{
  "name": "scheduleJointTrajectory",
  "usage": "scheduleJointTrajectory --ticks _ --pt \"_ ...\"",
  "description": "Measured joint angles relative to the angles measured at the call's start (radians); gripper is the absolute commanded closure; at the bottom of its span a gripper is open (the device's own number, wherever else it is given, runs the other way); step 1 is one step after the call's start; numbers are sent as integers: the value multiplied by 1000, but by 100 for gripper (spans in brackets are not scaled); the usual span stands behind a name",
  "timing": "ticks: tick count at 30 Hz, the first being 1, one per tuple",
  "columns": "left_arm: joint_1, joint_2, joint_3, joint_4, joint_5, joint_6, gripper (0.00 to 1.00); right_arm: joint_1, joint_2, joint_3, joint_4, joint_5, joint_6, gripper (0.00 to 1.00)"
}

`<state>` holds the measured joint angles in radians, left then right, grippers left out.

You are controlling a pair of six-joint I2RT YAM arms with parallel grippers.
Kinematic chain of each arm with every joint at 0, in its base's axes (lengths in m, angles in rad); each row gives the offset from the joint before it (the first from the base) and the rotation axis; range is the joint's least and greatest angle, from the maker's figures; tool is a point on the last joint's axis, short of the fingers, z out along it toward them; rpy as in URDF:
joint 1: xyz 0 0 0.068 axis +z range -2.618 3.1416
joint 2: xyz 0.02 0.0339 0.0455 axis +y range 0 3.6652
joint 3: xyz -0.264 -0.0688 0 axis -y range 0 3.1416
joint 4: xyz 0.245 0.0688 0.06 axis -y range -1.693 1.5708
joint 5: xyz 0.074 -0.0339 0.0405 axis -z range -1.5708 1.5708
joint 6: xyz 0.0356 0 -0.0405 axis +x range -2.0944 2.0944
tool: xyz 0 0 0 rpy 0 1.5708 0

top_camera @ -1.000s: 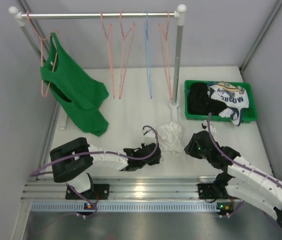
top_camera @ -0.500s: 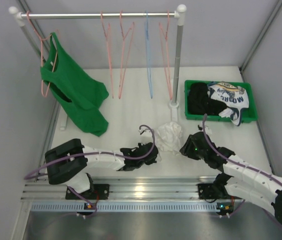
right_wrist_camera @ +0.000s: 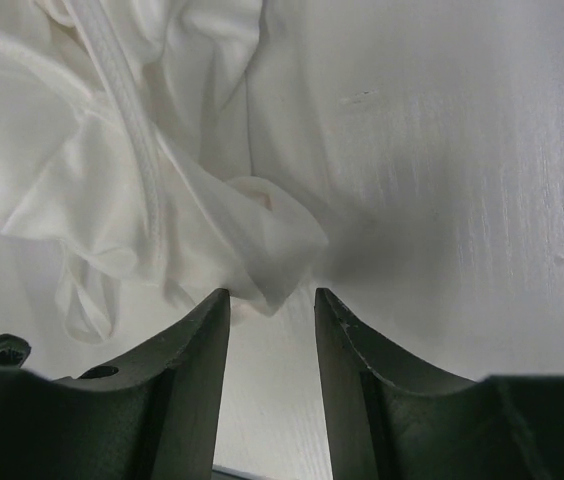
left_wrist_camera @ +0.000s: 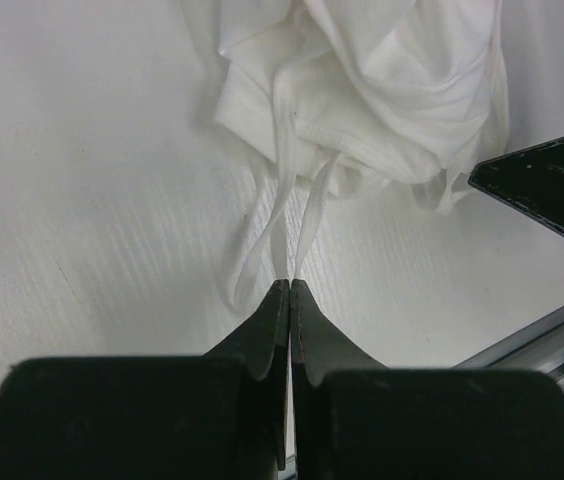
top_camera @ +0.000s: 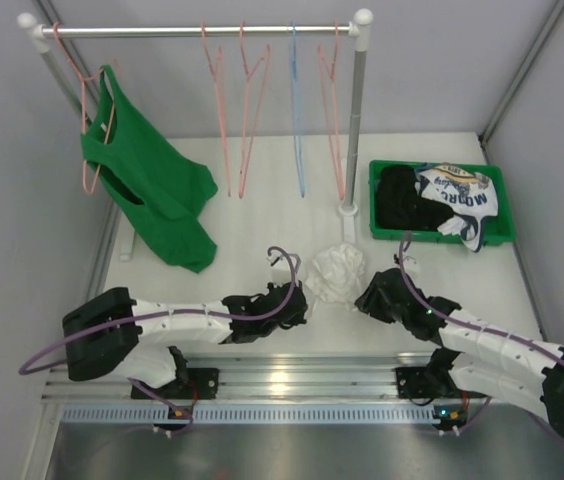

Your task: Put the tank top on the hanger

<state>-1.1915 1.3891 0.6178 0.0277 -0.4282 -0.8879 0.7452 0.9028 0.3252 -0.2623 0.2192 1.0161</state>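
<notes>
The white tank top [top_camera: 337, 272] lies crumpled on the table by the rack post's base. It fills the top of the left wrist view [left_wrist_camera: 382, 90] and the upper left of the right wrist view [right_wrist_camera: 92, 170]. My left gripper [top_camera: 297, 296] is shut on its thin straps [left_wrist_camera: 292, 225], which run taut from the fingertips [left_wrist_camera: 290, 284] to the heap. My right gripper [top_camera: 367, 292] is open at the heap's right side, and a fold of fabric [right_wrist_camera: 272, 255] reaches the gap between its tips [right_wrist_camera: 272, 295]. Bare pink wire hangers [top_camera: 252, 105] hang on the rail.
A green tank top [top_camera: 147, 190] hangs on a pink hanger at the rail's left end. A blue wire hanger [top_camera: 297, 110] hangs among the pink ones. The rack post [top_camera: 355, 120] stands behind the heap. A green bin [top_camera: 492, 238] at the right holds black and lettered garments.
My left arm has drawn back to the left with the straps pinched. My right gripper has moved left, closer to the heap.
</notes>
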Motion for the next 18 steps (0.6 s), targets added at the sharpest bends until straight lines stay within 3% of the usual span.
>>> scheduleJointTrajectory --ticks 4,7,11,13,18 --pt "0 -30 -1 -13 -2 2 100 1 51 -19 47 8 21 68" --pt "0 -37 -2 -16 -4 5 99 5 82 -23 85 15 31 81" --pt "0 -37 -6 -37 9 24 61 7 85 -26 93 19 40 92" --pt "0 -37 -11 -40 22 26 53 8 67 -32 84 23 43 95" --pt "0 -34 -26 -37 40 31 48 8 -18 -37 47 37 43 97"
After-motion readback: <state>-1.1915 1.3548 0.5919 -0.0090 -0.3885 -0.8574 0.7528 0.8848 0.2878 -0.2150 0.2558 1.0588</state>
